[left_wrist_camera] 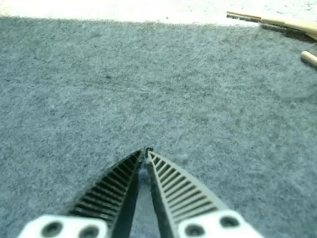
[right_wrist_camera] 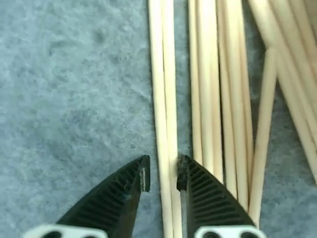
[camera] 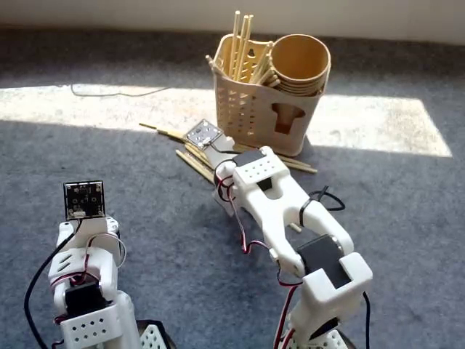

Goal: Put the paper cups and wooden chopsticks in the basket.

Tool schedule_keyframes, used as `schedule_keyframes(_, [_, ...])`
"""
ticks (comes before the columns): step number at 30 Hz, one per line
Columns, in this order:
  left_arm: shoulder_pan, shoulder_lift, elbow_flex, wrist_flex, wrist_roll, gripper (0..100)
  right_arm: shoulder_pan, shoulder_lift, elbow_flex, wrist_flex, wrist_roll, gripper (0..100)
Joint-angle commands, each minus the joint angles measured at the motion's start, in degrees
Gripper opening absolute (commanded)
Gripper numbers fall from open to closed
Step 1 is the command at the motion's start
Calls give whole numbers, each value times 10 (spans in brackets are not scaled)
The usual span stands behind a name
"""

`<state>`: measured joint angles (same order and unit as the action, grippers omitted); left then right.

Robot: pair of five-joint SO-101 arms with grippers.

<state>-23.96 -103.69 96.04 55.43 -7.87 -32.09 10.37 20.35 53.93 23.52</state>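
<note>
A cream slotted basket (camera: 247,116) stands at the back, holding nested paper cups (camera: 299,58) and several upright wooden chopsticks (camera: 240,36). More chopsticks (camera: 187,158) lie on the grey carpet in front of it. My right gripper (right_wrist_camera: 162,172) is low over them, open narrowly, its fingers either side of one pair of chopsticks (right_wrist_camera: 161,99); a further bundle (right_wrist_camera: 218,99) lies beside the pair. My left gripper (left_wrist_camera: 147,151) is shut with nothing in it over bare carpet, and chopstick ends (left_wrist_camera: 282,21) lie well ahead of it.
The right arm (camera: 276,196) stretches from the front edge towards the basket. The left arm (camera: 83,247) stays folded at the front left. A thin cable (camera: 109,92) lies on the sunlit strip of carpet at the back left.
</note>
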Motion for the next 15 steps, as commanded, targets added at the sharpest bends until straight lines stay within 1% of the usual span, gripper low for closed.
schedule_keyframes(1, [-3,-3,10,-9,-3,8,-26,-5,-16,15,6,95])
schedule_keyframes(9, [-3,-3,10,-9,-3,8,-42,-6,-16,16,6,95])
schedule_keyframes(15, [-3,-3,10,-9,-3,8,-40,-14,-28,62,6,94])
